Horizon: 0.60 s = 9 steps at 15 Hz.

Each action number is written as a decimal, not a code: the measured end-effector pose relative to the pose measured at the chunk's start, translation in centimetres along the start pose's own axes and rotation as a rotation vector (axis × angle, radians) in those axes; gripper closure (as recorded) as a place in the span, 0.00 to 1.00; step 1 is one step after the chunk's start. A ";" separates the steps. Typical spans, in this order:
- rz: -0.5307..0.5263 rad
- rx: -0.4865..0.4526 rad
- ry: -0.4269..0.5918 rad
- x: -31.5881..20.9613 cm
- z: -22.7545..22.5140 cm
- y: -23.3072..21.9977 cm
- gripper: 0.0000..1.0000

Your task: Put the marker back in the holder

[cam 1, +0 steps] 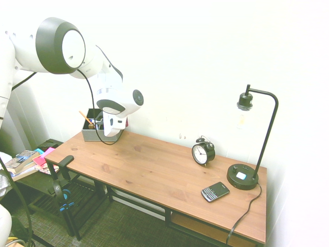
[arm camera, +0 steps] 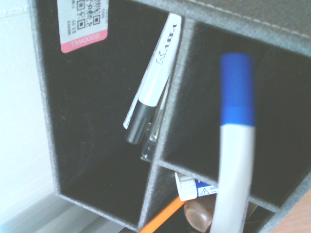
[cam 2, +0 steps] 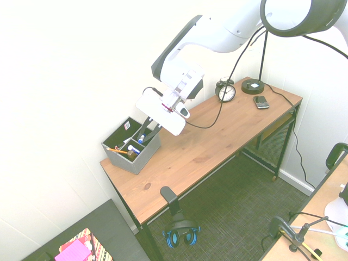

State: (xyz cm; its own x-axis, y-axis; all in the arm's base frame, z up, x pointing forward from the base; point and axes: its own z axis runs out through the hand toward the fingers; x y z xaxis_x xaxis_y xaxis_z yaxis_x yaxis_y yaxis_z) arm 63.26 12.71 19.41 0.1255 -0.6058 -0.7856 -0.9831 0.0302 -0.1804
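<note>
One marker [arm camera: 233, 145], above holder [cam 2: 142, 159] compartment

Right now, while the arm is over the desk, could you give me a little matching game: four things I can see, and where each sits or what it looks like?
Things:
1. alarm clock
2. phone
3. holder
4. marker

Descriptions:
A. grey box at the end of the desk away from the lamp
B. white barrel with a blue cap
C. lying flat beside the lamp's round base
D. standing upright near the wall, black with a white face

Pairs: 1-D, 2-C, 3-A, 4-B
</note>
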 end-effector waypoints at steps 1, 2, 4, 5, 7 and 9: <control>0.003 0.001 0.003 0.3 -0.1 0.0 0.00; 0.005 0.001 0.005 0.4 -0.1 0.0 0.00; 0.005 0.003 0.006 0.5 -0.3 0.0 0.00; 0.004 0.004 0.007 0.6 -0.3 0.0 0.00; -0.041 -0.010 0.025 0.1 -0.6 -0.4 0.00; -0.153 -0.050 0.088 -2.7 -2.3 -1.4 0.00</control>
State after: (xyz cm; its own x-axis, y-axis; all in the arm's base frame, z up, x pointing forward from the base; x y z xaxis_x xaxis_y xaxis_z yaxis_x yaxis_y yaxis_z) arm 63.94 12.46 23.13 0.2645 -0.6678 -0.6957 -0.9591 -0.1065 -0.2623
